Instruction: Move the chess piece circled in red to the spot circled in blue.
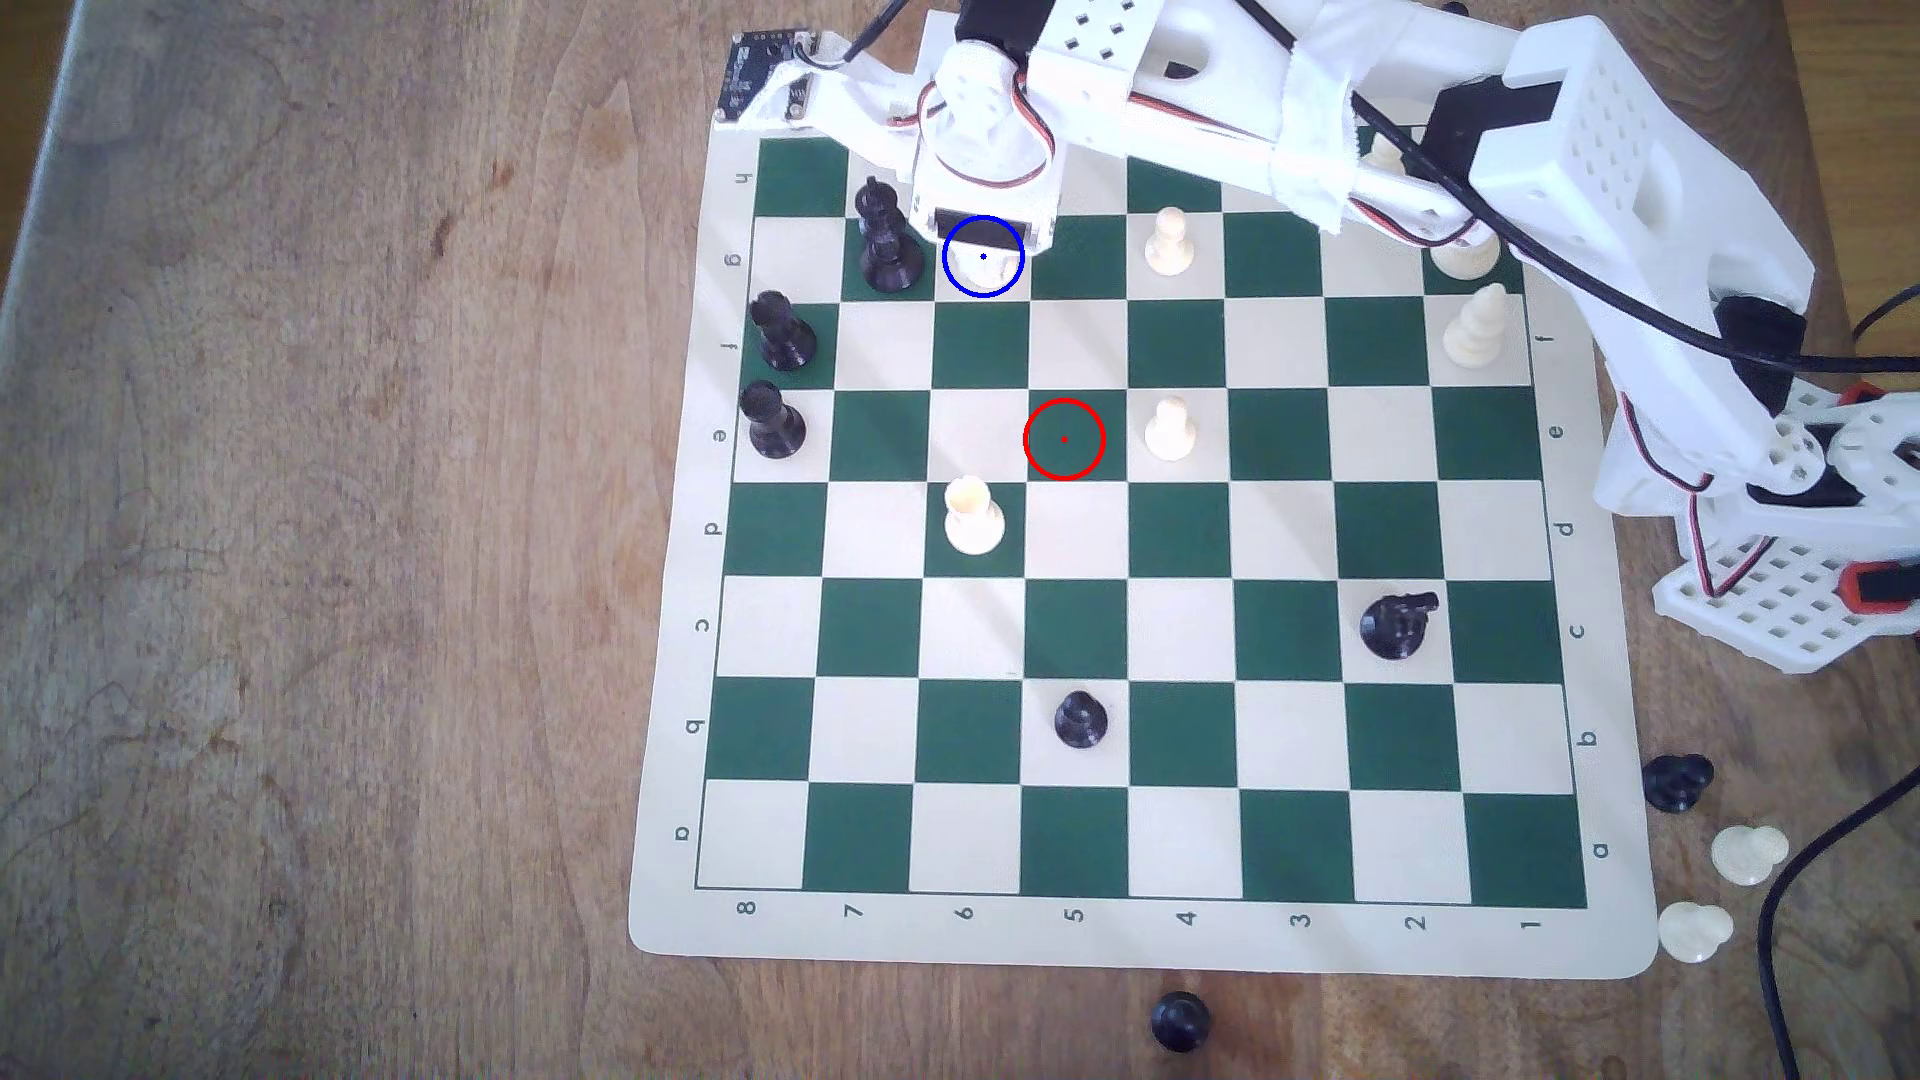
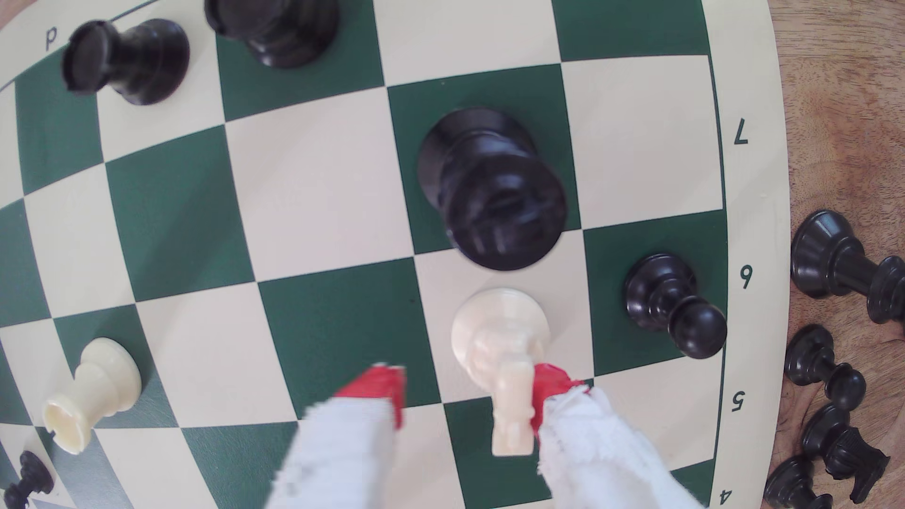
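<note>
The chess piece (image 2: 499, 333) stands base-down on the cream square of the spot (image 1: 983, 257), beside a tall black piece (image 2: 489, 191); the red-ringed green square (image 1: 1064, 439) is bare. The hand (image 2: 470, 396) is open, one red-tipped finger (image 2: 548, 391) touching the piece's head, the other apart. Judgement: placement is still to come; next comes closing the fingers on the piece without tipping it.
</note>
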Tool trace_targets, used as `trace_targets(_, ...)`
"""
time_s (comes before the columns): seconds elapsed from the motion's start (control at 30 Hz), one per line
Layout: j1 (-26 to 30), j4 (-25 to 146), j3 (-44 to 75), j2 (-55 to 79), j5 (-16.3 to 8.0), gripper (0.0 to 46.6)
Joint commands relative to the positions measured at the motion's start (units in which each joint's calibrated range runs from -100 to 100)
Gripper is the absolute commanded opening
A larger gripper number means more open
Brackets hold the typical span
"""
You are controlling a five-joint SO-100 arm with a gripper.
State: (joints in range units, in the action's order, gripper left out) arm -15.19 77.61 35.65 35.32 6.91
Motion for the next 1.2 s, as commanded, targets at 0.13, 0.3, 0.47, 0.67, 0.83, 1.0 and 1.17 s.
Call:
trace_targets(0.13, -0.88, -2.02, 2.97, -4.76, -0.05, 25.5)
trace_targets(0.3, -0.73, -3.24, -2.65, -11.12, -0.83, 30.1)
trace_targets(0.47, -0.65, -9.39, -18.06, -22.16, -0.83, 31.8)
trace_targets(0.67, 1.86, -11.84, -32.48, -35.91, -1.22, 31.3)
trace_targets(0.83, 6.24, -17.74, -49.61, -48.81, -1.47, 29.7)
trace_targets(1.0, 8.19, -39.69, -76.81, -65.62, -0.98, 28.1)
trace_targets(1.17, 8.43, -62.05, -96.31, -77.17, 0.59, 11.7)
